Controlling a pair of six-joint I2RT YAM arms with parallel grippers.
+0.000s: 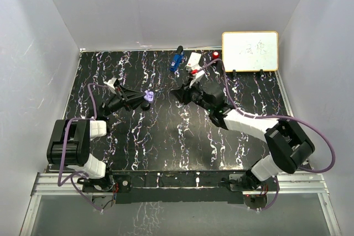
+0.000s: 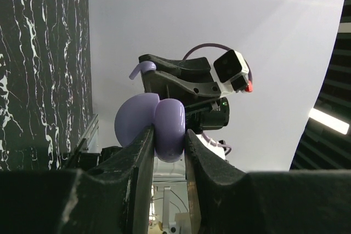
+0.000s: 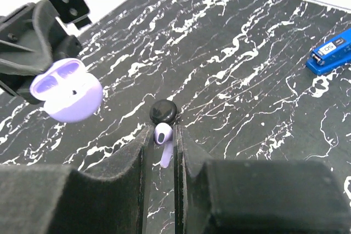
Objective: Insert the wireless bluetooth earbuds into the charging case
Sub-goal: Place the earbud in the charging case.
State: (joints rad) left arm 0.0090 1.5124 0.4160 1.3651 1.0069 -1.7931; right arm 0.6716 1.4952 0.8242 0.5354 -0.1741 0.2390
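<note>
As L end effector (image 2: 171, 137) grips case (image 3: 66, 89) aloft, R (image 3: 163, 133) pinches earbud (image 3: 164, 145).

- A black tabletop streaked with white marble veins (image 1: 166, 142) filled the middle of the overhead view.
- Plain white panel walls closed it in on three sides: a back wall (image 1: 166, 4), a left wall (image 1: 27, 81) and a right wall (image 1: 326, 75).
- A small white board in a pale wooden frame (image 1: 250, 51) stood upright at the table's far right corner, with faint writing on its face.
- A silver slotted metal rail (image 1: 182, 185) ran along the table's near edge.
- Below that rail lay a grey, faintly reflective floor (image 1: 166, 216).
- The light was soft and even, casting no hard shadows on the tabletop.
- In the left wrist view, a bright strip lamp (image 2: 328, 120) glowed against a dark slatted surface at the right edge.
</note>
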